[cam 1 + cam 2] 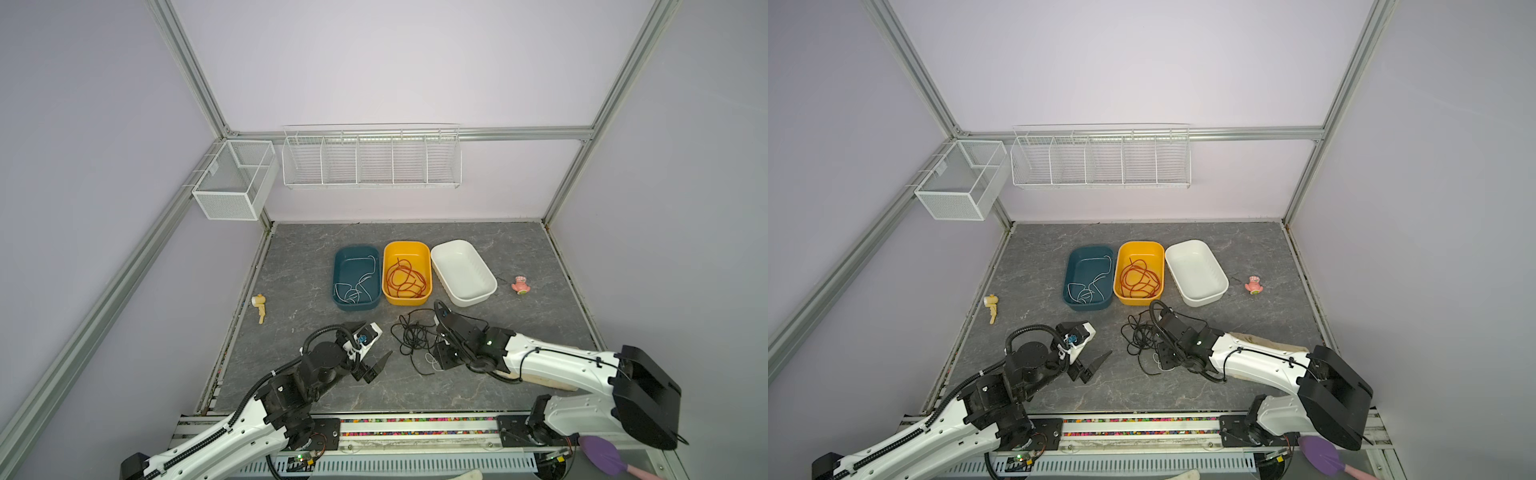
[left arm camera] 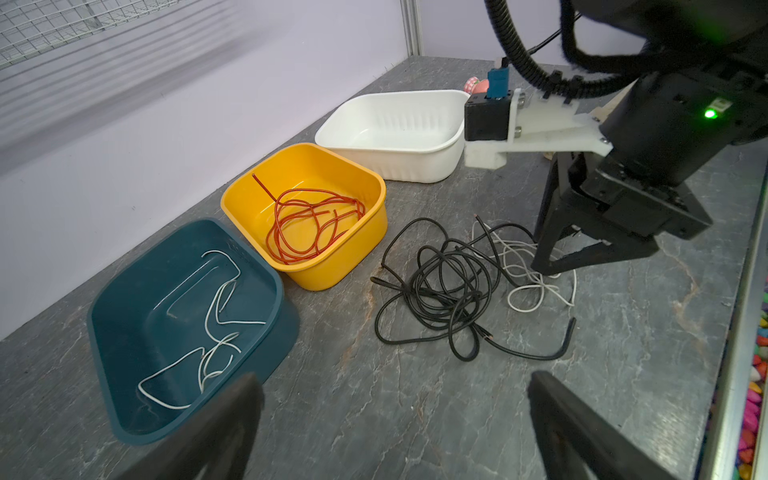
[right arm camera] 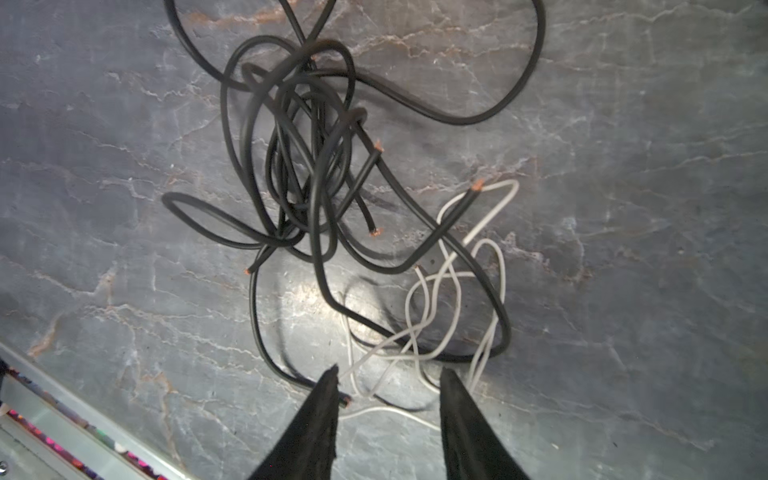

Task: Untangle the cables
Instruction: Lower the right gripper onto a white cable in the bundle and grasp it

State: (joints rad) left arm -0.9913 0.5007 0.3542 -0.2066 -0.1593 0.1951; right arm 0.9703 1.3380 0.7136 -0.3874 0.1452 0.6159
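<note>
Black right fingers [image 3: 320, 415], downturned, astride white cable [image 3: 415, 328]

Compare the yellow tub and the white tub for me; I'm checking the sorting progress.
The yellow tub holds a coiled red-orange cable; the white tub holds nothing. The yellow tub sits square beside the teal tub; the white tub is turned at an angle. The white tub's walls are ribbed; the yellow tub's are smooth. Both are open, round-cornered plastic tubs on the table.

Grey marbled table [image 1: 311, 257] bears three tubs [image 1: 407, 300], tangled cables [image 1: 411, 336], seemingly two toys [image 1: 520, 285].
</note>
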